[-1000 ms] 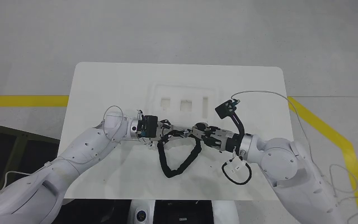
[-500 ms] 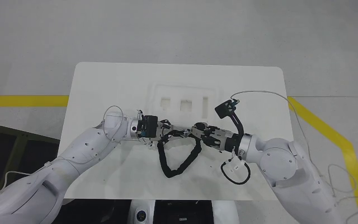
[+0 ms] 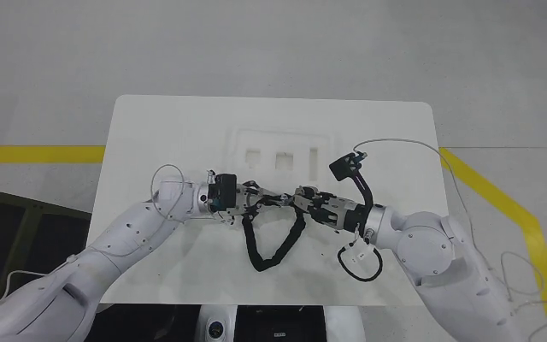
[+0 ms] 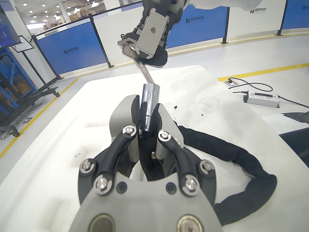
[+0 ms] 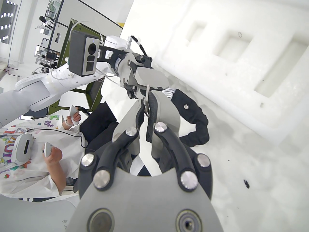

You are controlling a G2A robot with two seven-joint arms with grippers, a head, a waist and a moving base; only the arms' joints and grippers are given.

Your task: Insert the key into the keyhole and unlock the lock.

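The lock barrel [image 4: 150, 97] was glossy chrome metal, the key [image 4: 144, 71] duller metal, the chain sleeve [image 4: 241, 154] matt black cloth.

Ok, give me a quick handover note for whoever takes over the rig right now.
Left gripper: shut on the lock, held off the table, keyhole end toward the other arm.
Right gripper: shut on the key, fingers on its head.
Things: the key tip is at the keyhole, tilted to the lock; most of the blade is out. The chain loops down onto the table.
Done: both parts gripped, key brought to the keyhole.
Left: probably straighten the key, push it in, turn to unlock.
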